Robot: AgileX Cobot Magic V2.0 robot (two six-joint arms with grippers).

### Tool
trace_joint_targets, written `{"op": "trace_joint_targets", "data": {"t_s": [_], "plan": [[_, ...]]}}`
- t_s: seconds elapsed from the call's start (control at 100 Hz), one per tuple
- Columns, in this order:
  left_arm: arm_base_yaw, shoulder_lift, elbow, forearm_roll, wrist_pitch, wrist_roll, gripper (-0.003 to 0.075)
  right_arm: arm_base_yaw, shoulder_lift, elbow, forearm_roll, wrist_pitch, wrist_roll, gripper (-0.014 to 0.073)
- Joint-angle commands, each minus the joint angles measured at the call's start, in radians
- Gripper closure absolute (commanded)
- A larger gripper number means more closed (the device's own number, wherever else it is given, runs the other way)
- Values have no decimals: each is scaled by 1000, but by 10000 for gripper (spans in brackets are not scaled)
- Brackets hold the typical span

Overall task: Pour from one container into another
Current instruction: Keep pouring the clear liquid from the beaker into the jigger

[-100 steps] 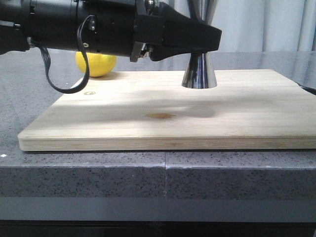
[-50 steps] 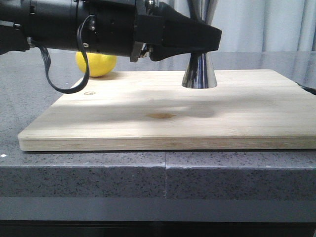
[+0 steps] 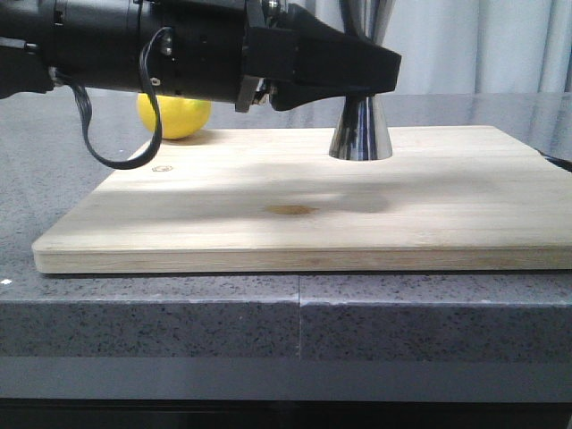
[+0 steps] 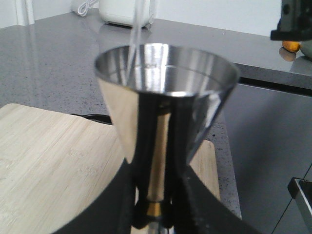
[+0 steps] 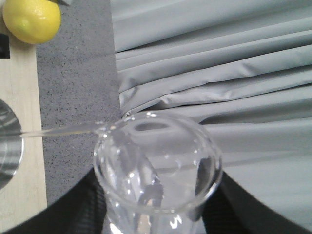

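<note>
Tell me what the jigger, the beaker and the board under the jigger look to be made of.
Jigger: polished steel, likely, with mirror reflections and a gold band at its waist. Beaker: clear glass, it seems; the curtain shows through it and its rim glints. Cutting board: pale wood, perhaps bamboo, with matte grain lines.

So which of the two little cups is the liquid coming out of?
The clear glass beaker, tipped in the right gripper; a thin stream leaves its lip. The steel jigger, upright above the board in the left gripper, receives it.
</note>
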Motion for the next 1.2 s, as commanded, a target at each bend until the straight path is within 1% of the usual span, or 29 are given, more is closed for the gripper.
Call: {"op": "trace_joint_targets", "data": {"t_s": [0.0, 0.44, 1.19], "plan": [[-1, -54, -31, -56, -66, -6, 741, 2, -18, -37, -45, -15, 0, 375], [-1, -54, -31, -56, -66, -6, 741, 2, -18, -37, -64, -6, 0, 375], [-1, -54, -31, -56, -66, -6, 741, 2, -18, -37, -133, -6, 0, 375]]}}
